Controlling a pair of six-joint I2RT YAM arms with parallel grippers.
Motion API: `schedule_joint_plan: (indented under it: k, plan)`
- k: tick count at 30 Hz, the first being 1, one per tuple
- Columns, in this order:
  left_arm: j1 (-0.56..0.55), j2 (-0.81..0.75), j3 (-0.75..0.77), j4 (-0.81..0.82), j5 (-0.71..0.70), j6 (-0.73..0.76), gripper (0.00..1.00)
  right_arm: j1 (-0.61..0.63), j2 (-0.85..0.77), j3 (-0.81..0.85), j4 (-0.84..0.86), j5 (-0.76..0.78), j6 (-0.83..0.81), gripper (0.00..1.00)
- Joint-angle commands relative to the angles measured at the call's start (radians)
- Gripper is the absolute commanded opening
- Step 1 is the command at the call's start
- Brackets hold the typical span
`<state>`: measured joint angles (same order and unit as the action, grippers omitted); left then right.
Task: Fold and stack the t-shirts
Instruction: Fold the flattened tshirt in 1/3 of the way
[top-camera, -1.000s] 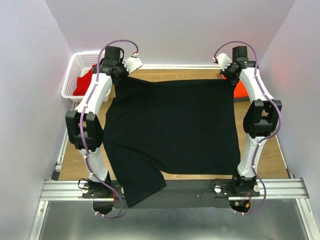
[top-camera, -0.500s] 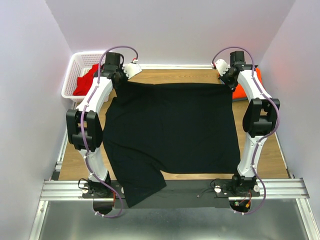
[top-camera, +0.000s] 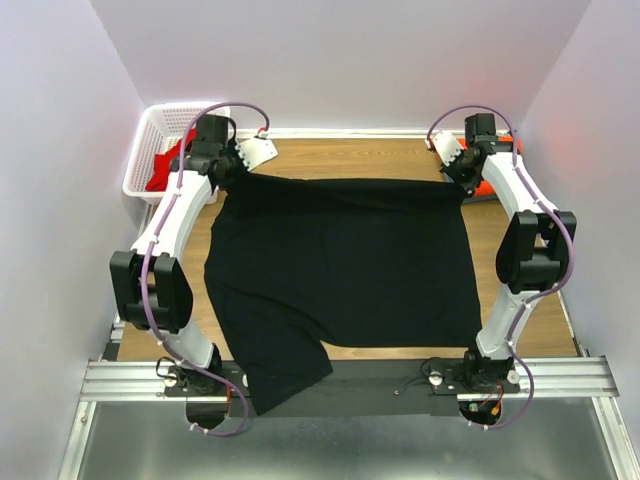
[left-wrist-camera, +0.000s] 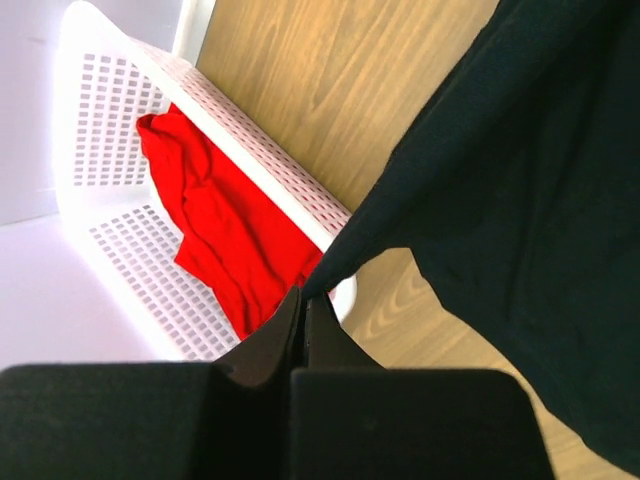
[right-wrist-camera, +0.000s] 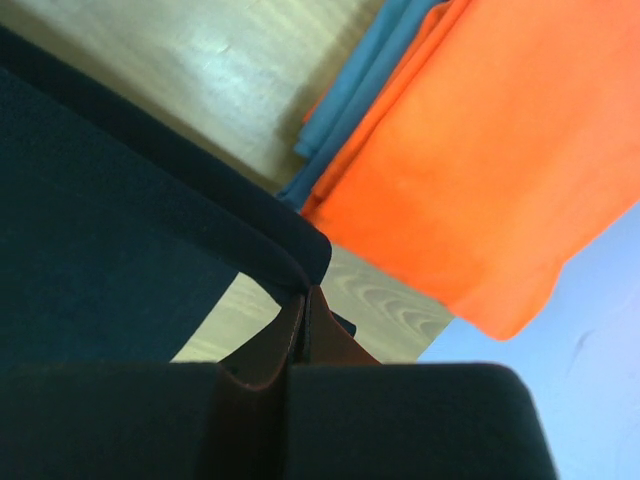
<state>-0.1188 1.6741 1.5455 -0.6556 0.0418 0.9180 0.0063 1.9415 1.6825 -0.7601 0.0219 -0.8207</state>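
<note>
The large black t-shirt (top-camera: 340, 260) lies spread over the wooden table, its near part hanging over the front edge. My left gripper (top-camera: 228, 172) is shut on its far left corner and my right gripper (top-camera: 455, 178) is shut on its far right corner; both hold that far edge lifted off the table. In the left wrist view the black cloth (left-wrist-camera: 500, 180) hangs from my shut gripper (left-wrist-camera: 303, 292). In the right wrist view my gripper (right-wrist-camera: 305, 293) pinches the black hem (right-wrist-camera: 200, 215). The red t-shirt (left-wrist-camera: 215, 225) lies crumpled in the basket. The folded orange t-shirt (right-wrist-camera: 490, 150) lies at far right.
A white mesh basket (top-camera: 150, 140) stands at the far left corner, off the table edge. A blue cloth (right-wrist-camera: 365, 70) lies under the orange shirt. Bare wood (top-camera: 350, 155) shows along the far edge. White walls close in on three sides.
Both grippers have pulled the shirt's far edge back toward the near side, lowering it slightly. The far edge now lies nearer and folds slightly over. The left arm swung outward to the left.
</note>
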Motion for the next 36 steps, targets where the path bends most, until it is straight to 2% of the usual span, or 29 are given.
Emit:
schedule_joint_plan:
  k: [1, 14, 18, 23, 30, 36]
  plan:
    - [0.013, -0.069, -0.070, -0.085, 0.046, 0.038, 0.00, -0.002, -0.045, -0.053, -0.005, -0.013, -0.018, 0.01]
    - [0.011, -0.200, -0.278, -0.262, 0.164, 0.111, 0.00, -0.002, -0.085, -0.248, -0.001, -0.017, -0.044, 0.01]
    - [-0.008, -0.209, -0.430, -0.239, 0.193, 0.085, 0.00, -0.002, -0.064, -0.285, 0.013, -0.016, -0.031, 0.01]
    - [-0.039, -0.183, -0.550, -0.170, 0.216, 0.007, 0.00, -0.002, -0.041, -0.308, 0.022, -0.017, -0.014, 0.01]
    - [-0.039, -0.137, -0.513, -0.130, 0.211, -0.074, 0.00, -0.002, -0.042, -0.336, 0.027, -0.034, -0.018, 0.01]
    - [-0.041, -0.142, -0.394, -0.245, 0.244, -0.097, 0.00, -0.002, -0.064, -0.328, 0.024, -0.030, -0.020, 0.01]
